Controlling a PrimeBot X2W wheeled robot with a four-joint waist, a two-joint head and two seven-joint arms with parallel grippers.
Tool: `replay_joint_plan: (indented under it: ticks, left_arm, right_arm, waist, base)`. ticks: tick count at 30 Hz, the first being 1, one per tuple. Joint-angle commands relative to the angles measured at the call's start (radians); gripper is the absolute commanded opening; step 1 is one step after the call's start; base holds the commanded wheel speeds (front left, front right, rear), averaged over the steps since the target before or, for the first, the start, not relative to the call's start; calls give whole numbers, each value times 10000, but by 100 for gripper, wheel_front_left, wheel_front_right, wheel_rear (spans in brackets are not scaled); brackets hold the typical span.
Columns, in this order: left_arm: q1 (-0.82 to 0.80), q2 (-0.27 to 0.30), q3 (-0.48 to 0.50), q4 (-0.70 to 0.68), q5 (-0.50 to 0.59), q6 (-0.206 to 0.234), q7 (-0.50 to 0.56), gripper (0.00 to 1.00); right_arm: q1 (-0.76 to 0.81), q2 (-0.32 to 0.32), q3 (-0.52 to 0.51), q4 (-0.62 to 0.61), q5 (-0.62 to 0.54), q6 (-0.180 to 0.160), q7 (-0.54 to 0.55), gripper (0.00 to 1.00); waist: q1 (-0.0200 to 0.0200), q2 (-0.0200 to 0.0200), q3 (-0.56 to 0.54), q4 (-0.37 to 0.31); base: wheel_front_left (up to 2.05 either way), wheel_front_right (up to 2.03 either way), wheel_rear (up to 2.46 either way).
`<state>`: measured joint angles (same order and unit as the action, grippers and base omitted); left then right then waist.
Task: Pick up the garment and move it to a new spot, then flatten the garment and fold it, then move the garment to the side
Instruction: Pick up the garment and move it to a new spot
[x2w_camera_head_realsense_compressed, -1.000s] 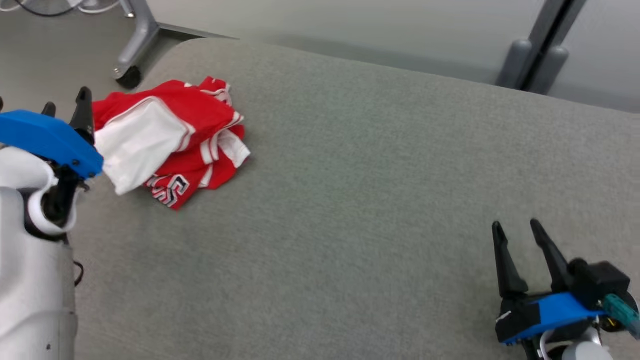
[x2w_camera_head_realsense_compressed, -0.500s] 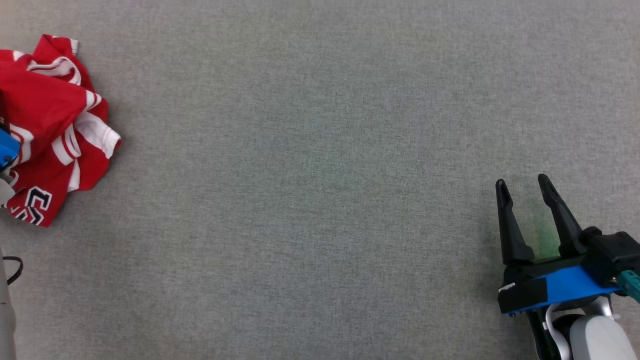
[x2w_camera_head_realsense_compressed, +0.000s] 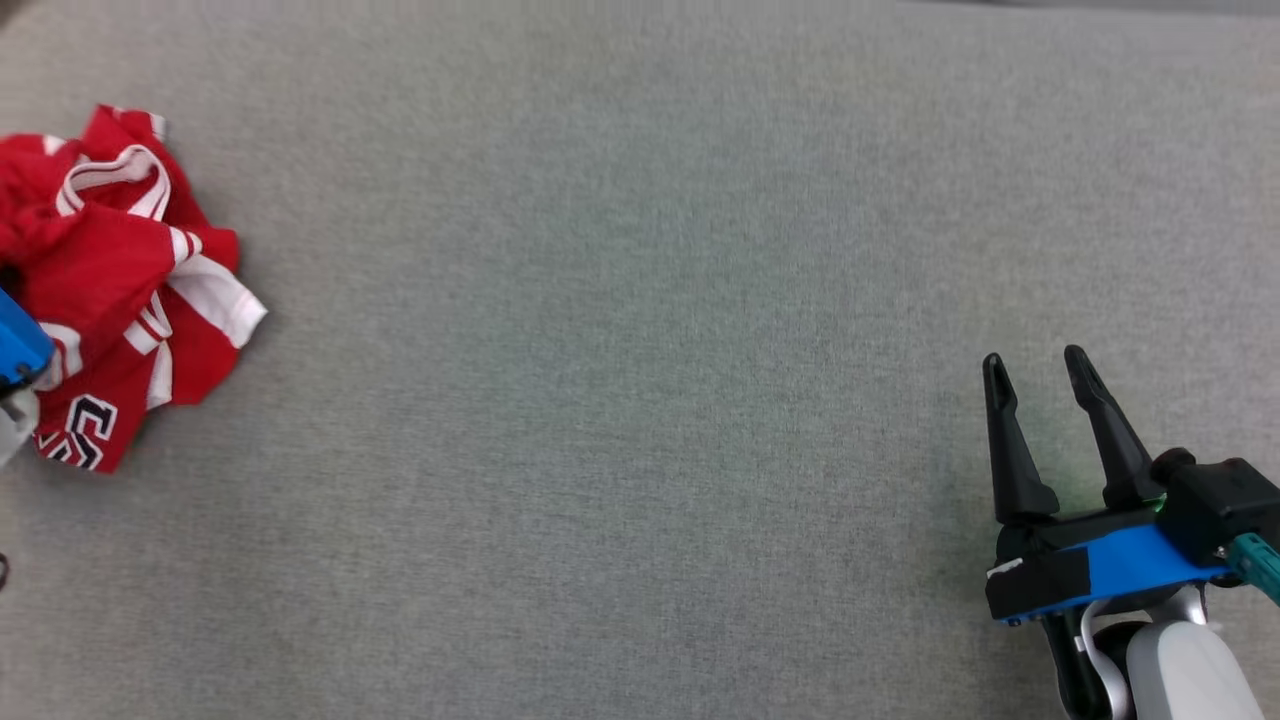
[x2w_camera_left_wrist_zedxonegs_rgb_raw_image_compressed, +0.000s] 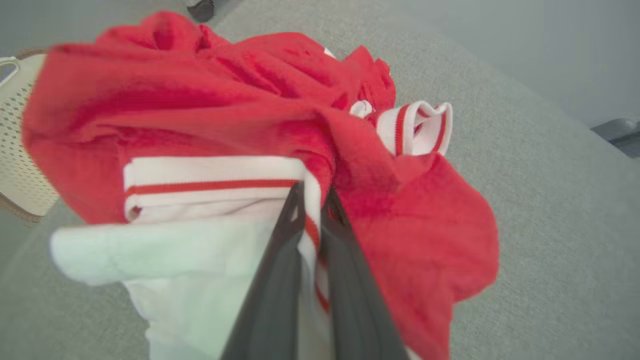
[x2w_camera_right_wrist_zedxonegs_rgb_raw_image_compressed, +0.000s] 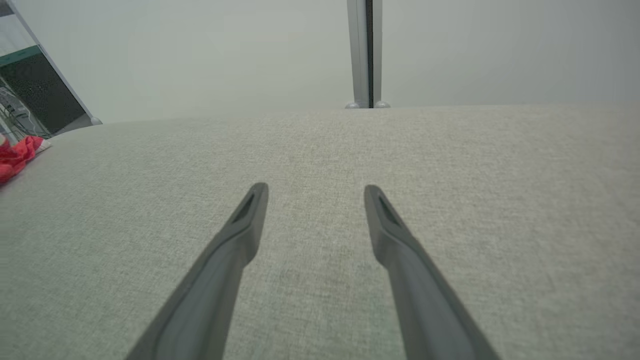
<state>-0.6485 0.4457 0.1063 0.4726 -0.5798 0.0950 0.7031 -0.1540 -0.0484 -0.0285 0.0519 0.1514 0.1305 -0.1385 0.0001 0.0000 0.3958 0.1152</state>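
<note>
The garment (x2w_camera_head_realsense_compressed: 110, 280) is a crumpled red jersey with white striped trim and a white inner side, lying at the far left of the grey table (x2w_camera_head_realsense_compressed: 640, 350). In the left wrist view my left gripper (x2w_camera_left_wrist_zedxonegs_rgb_raw_image_compressed: 312, 200) is shut on a white-and-red striped edge of the garment (x2w_camera_left_wrist_zedxonegs_rgb_raw_image_compressed: 260, 115), which bunches up around the fingers. The head view cuts off that gripper at the left edge, leaving a bit of its blue body in sight. My right gripper (x2w_camera_head_realsense_compressed: 1035, 365) is open at the lower right, far from the cloth, with nothing between its fingers (x2w_camera_right_wrist_zedxonegs_rgb_raw_image_compressed: 245, 220).
Grey fabric covers the whole table between the two grippers. A perforated cream basket (x2w_camera_left_wrist_zedxonegs_rgb_raw_image_compressed: 15, 165) sits beyond the table's edge behind the garment. A grey post (x2w_camera_right_wrist_zedxonegs_rgb_raw_image_compressed: 365, 55) stands past the table's far edge, and a dark panel (x2w_camera_right_wrist_zedxonegs_rgb_raw_image_compressed: 35, 100) is off to the side.
The head camera has tilted down and swung, so the floor and stand legs left the picture. The garment looks more bunched, its white inner side now hidden in the head view. The right gripper stays open.
</note>
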Motion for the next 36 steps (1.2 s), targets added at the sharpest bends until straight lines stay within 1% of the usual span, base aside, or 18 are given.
replay_joint_plan:
  ticks: [1,7,12,16,20,26,30,32,36]
  left_arm:
    - [-72,163,-65,-174,52,-97,25,0]
    - [-661,644,-370,-1485,179,-533,358,0]
    - [-1464,703,-585,-2766,-31,-844,629,0]
    - [-2075,350,-1025,-3680,-307,-1185,837,0]
    - [-2359,-332,-1774,-4502,-800,-1627,1107,0]
    - [-1690,-1166,-3168,-5403,-1351,-2019,1422,0]
    - [-1059,-1449,-3977,-5671,-1563,-2133,1456,0]
    - [-655,-1533,-4346,-5651,-1491,-2174,1335,0]
    - [264,-1582,-5035,-5091,-1268,-2210,868,0]
  right_arm:
    - [27,-37,-7,52,52,5,-81,100]
    - [136,-35,134,668,545,5,-414,100]
    - [149,-35,308,1093,1062,5,-703,100]
    - [198,-38,512,1420,1351,5,-875,100]
    - [183,-38,738,1627,1524,5,-973,100]
    - [-25,-38,905,1681,1660,5,-1060,100]
    - [-50,-40,1159,1651,1763,5,-1098,100]
    - [-42,-37,1282,1646,1848,5,-1121,100]
    - [-108,-37,1420,1727,1989,5,-1145,100]
  waist:
    - [-1,0,-214,-88]
    - [-1,0,-1484,-158]
    - [-1,0,-2355,-429]
    - [-1,0,-2814,-701]
    - [-1,0,-2990,-1022]
    - [-1,0,-3068,-1790]
    - [-1,0,-3037,-2505]
    - [-1,0,-2981,-2899]
    - [-1,0,-2882,-3696]
  base:
    - [0,0,0]
    - [0,0,0]
    - [0,0,0]
    - [0,0,0]
    - [0,0,0]
    - [0,0,0]
    - [0,0,0]
    - [0,0,0]
    - [0,0,0]
